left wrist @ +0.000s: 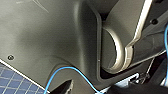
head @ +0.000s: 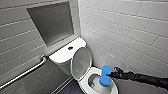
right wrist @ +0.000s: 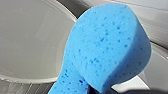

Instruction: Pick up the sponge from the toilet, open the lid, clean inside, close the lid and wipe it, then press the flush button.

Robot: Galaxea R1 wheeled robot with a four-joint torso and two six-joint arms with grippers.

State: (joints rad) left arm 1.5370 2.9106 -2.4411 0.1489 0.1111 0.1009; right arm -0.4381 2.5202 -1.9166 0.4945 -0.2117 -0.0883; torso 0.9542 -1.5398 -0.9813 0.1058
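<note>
Head view: lid [head: 81, 62] up, our right gripper [head: 113, 74] clamps the sponge [head: 106, 75] over the toilet [head: 85, 79] bowl; closing, wiping, flushing remain.

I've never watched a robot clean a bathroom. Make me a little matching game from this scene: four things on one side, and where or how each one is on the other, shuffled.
Things:
1. sponge
2. lid
3. flush button
4. grab rail

Places or states:
A. fixed to the grey wall, slanting
B. raised, standing in front of the tank
C. held in the right gripper over the bowl
D. dark, in the middle of the tank's top

Pairs: 1-C, 2-B, 3-D, 4-A.
</note>
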